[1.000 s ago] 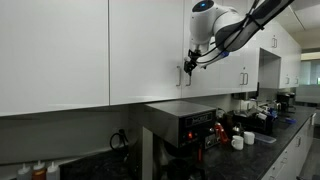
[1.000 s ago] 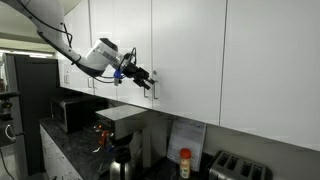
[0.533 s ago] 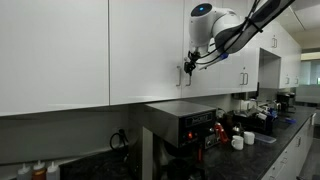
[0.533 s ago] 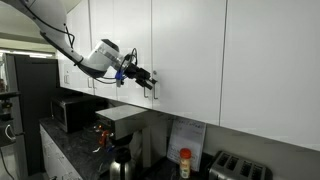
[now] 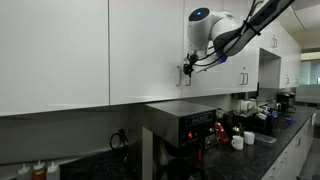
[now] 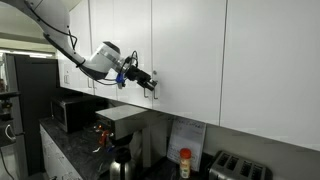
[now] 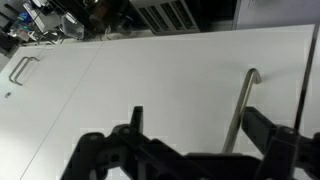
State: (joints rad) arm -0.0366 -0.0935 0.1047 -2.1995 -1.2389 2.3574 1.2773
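My gripper (image 7: pixel 203 128) is open against a white upper cabinet door (image 7: pixel 150 80). The door's slim metal handle (image 7: pixel 240 110) stands between the two dark fingers, close to the right finger (image 7: pixel 270 128) and well away from the left one; I cannot tell whether it touches. In both exterior views the gripper (image 5: pixel 186 70) (image 6: pixel 147 80) sits right at the handle (image 5: pixel 180 76) (image 6: pixel 156 88), at the lower edge of the door. Nothing is held. A second handle (image 7: pixel 20 70) shows on the neighbouring door.
Below the cabinets runs a dark counter (image 6: pixel 60 140) with a coffee machine (image 6: pixel 122 135), a microwave (image 6: pixel 70 112), a toaster (image 6: pixel 240 168) and a red-capped jar (image 6: pixel 184 162). Cups and bottles (image 5: pixel 40 170) stand under the arm.
The arm's wrist has dropped slightly and eased nearer the cabinet handle. The gripper stays open and the door has not moved.
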